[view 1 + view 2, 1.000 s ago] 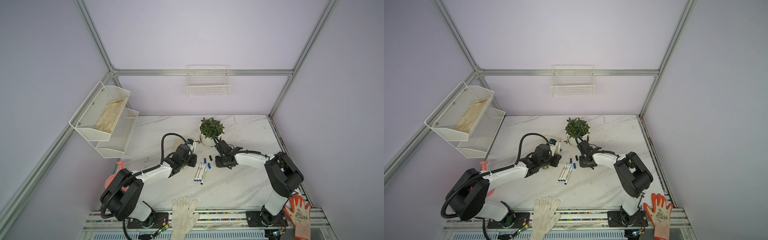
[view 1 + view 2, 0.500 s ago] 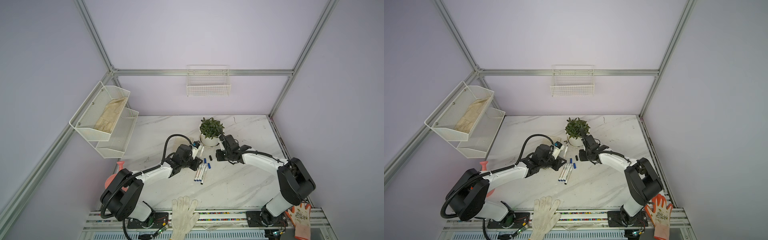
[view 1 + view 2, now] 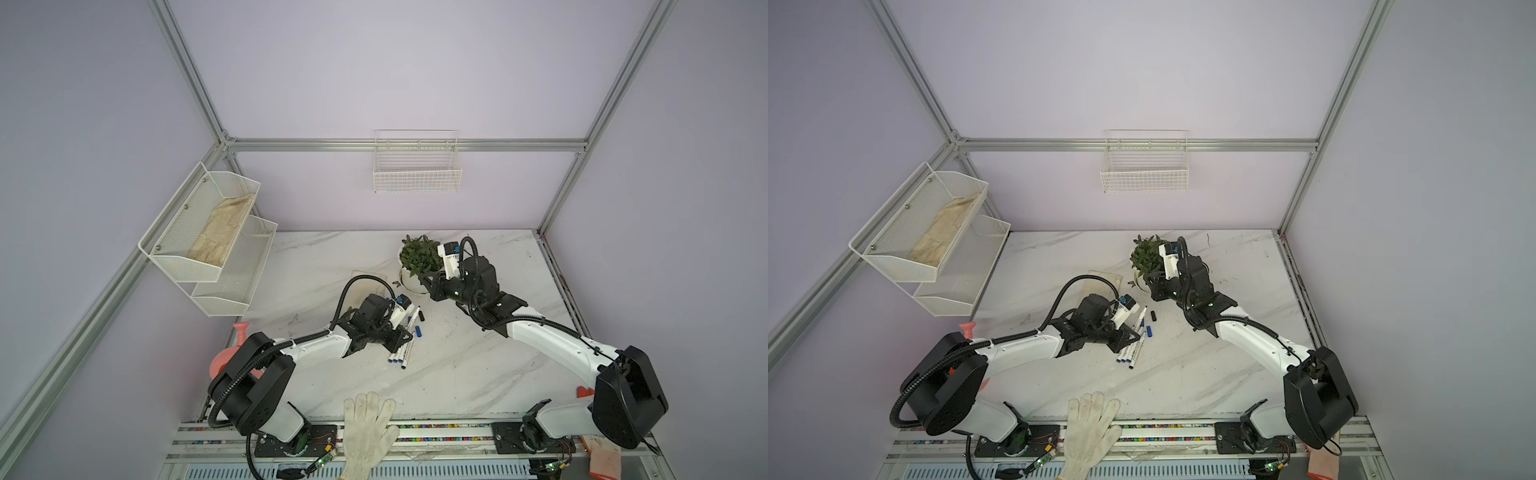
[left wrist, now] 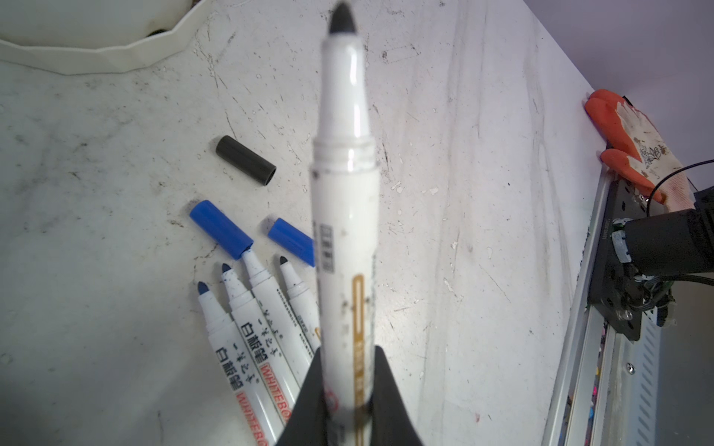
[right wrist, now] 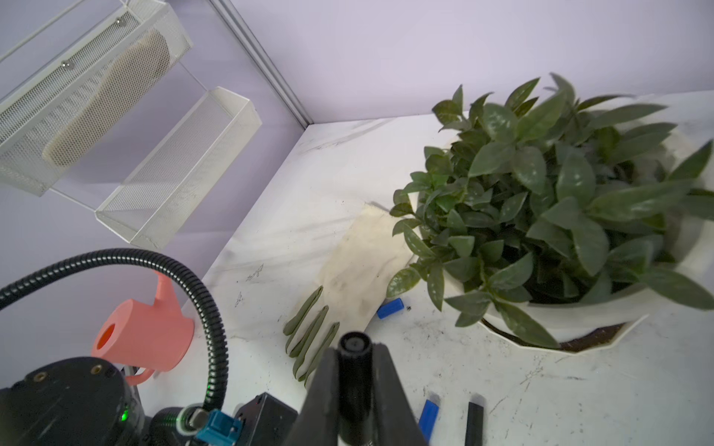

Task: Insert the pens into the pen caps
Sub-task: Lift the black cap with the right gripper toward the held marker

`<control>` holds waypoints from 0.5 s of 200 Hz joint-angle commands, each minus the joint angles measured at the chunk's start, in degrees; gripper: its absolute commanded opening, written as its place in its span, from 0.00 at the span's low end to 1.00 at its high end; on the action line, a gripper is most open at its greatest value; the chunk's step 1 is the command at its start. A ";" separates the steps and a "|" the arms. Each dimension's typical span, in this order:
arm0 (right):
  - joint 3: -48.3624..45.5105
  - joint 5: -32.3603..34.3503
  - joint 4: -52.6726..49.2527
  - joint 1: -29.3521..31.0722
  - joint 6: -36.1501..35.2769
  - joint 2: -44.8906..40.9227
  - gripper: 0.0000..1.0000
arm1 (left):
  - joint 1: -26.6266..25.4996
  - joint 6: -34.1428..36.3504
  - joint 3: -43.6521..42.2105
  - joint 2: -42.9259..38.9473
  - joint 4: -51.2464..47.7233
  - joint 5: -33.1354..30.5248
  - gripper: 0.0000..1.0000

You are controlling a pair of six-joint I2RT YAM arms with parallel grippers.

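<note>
Pens lie in a tight fan on the white marble table, a little below the centre of the frame in both top views. Four are uncapped and rest side by side. A fifth pen, black-tipped, is pinched in my left gripper, whose jaws are narrow around the barrel, with the tip pointing away from the wrist camera. The left wrist view also shows a loose black cap on the table near the row, one blue cap touching the tip of a resting pen, and another blue cap just beside it. My right gripper is clamped narrow on a second black cap; I cannot tell for certain which end faces outward. In both top views that gripper sits right of centre, close beside the potted plant and apart from the left gripper. A third blue cap lies at the edge of a cloth by the plant pot. I judge the first pairing is in hand, with pen and matching cap both held but not yet joined. Next I need to bring the two grippers together, line the cap's mouth up with the pen tip on one axis, and press until it seats. A slight tilt could make the tip skid off the rim.
</note>
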 commanded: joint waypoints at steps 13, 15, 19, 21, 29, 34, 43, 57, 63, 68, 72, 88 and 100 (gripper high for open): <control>-1.07 -2.56 1.62 0.00 -1.02 0.19 0.00 | -0.11 0.73 3.01 -3.53 3.05 0.05 0.00; -1.11 -2.63 1.62 0.04 -1.07 0.21 0.00 | -0.11 0.71 3.05 -3.64 3.05 0.04 0.00; -1.25 -2.83 1.62 0.04 -1.01 0.27 0.00 | -0.10 0.56 3.17 -3.70 3.17 0.04 0.00; -1.29 -2.96 1.62 0.01 -1.01 0.30 0.00 | -0.15 0.54 3.12 -3.69 3.28 0.09 0.00; -1.48 -3.45 1.47 -0.01 -0.85 0.47 0.00 | -0.16 0.44 3.19 -3.77 3.32 0.12 0.00; -1.63 -3.80 1.38 0.00 -0.75 0.61 0.00 | -0.11 0.28 3.21 -3.94 3.37 0.15 0.00; -1.80 -4.66 1.36 -0.01 -0.77 0.76 0.00 | -0.12 0.18 3.19 -3.95 3.54 0.04 0.00; -2.09 -5.45 1.04 0.01 -1.02 0.74 0.00 | -0.13 0.00 3.14 -3.95 3.78 0.06 0.00; -2.18 -5.55 0.85 0.04 -1.17 0.59 0.00 | -0.10 -0.08 3.03 -4.02 3.93 -0.04 0.00; -2.31 -5.70 0.76 -0.01 -1.13 0.36 0.00 | -0.14 -0.21 2.96 -4.03 4.06 -0.05 0.00; -2.35 -5.73 0.68 0.02 -1.12 0.31 0.00 | -0.15 -0.15 2.92 -3.94 4.08 -0.05 0.00; -2.70 -6.45 0.39 -0.01 -1.10 -0.29 0.00 | -0.11 -0.52 2.75 -3.77 4.54 -0.25 0.00; -2.96 -6.87 0.07 -0.09 -1.15 -0.48 0.00 | -0.10 -0.79 2.59 -3.73 4.77 -0.33 0.00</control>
